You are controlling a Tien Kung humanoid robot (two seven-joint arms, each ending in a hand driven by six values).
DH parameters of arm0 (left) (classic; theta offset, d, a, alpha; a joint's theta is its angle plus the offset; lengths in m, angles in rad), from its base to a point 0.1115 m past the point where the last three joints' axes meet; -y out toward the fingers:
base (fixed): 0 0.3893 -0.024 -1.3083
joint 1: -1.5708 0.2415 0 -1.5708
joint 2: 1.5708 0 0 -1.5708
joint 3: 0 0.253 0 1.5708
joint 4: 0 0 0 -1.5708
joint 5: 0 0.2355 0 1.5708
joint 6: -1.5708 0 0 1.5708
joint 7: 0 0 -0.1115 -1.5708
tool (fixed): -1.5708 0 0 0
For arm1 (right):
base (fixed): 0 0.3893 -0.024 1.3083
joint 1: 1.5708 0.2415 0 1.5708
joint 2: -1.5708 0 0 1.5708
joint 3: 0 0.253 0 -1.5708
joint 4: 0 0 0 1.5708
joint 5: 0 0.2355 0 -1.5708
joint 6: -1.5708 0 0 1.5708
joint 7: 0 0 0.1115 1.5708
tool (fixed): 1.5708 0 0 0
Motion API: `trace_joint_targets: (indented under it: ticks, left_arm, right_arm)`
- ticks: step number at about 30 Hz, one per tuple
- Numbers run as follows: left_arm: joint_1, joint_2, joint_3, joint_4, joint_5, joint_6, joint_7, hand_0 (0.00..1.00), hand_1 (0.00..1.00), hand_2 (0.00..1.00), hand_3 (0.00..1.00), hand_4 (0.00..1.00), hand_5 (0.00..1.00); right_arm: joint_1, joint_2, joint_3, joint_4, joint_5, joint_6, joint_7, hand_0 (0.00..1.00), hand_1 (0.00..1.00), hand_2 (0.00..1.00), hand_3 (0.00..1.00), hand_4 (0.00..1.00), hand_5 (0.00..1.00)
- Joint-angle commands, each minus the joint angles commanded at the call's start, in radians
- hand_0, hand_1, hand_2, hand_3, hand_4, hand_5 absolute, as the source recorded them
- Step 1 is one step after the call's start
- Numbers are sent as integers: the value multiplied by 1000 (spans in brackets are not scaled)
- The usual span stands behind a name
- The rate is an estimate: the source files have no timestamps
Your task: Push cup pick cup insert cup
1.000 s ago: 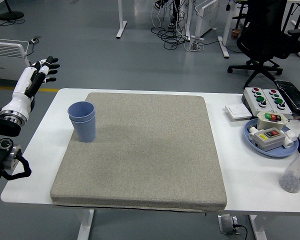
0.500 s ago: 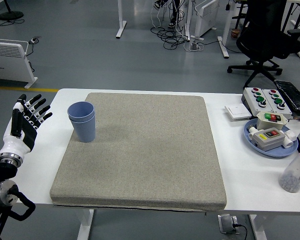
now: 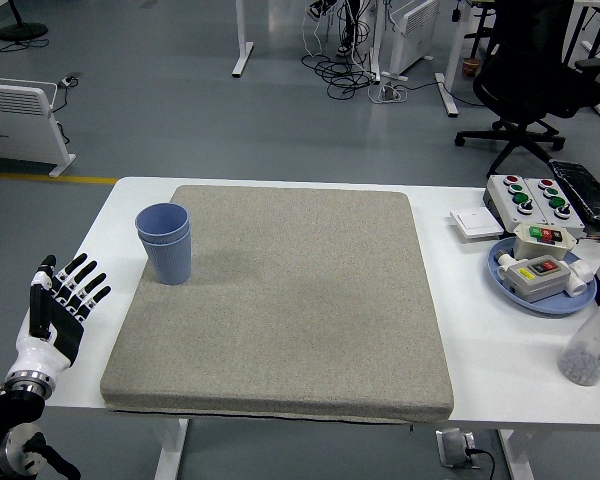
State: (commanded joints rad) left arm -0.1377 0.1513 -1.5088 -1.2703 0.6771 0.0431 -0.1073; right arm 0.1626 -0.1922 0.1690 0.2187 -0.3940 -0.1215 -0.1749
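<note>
Two blue cups [image 3: 165, 242] stand nested, one inside the other, upright on the left part of the grey mat [image 3: 290, 300]. My left hand [image 3: 60, 305] is at the table's left edge, well below and left of the cups, fingers spread and holding nothing. The right arm does not show.
On the right of the table a blue tray [image 3: 542, 290] holds button boxes, with another button box [image 3: 532, 198] and a white switch plate [image 3: 476, 223] behind it. A clear bottle with a red cap [image 3: 592, 345] stands at the right edge. An office chair [image 3: 535, 70] is beyond the table.
My left hand has dropped from high at the left edge, level with the table's far side, down to the near left corner, away from the cups. The cups have not moved.
</note>
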Motion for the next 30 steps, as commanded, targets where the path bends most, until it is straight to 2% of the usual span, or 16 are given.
trace_joint_targets:
  ticks: [11,30]
  left_arm:
    - [-8,-8,14,-21,-8,5,0,749,797,827,778,620,998]
    - [-9,-8,14,-18,-10,17,-4,753,799,821,772,617,998]
  right_arm:
    - [8,-2,-11,0,12,0,5,730,669,706,597,166,391]
    - [14,-3,-9,0,7,1,2,730,669,704,597,164,389]
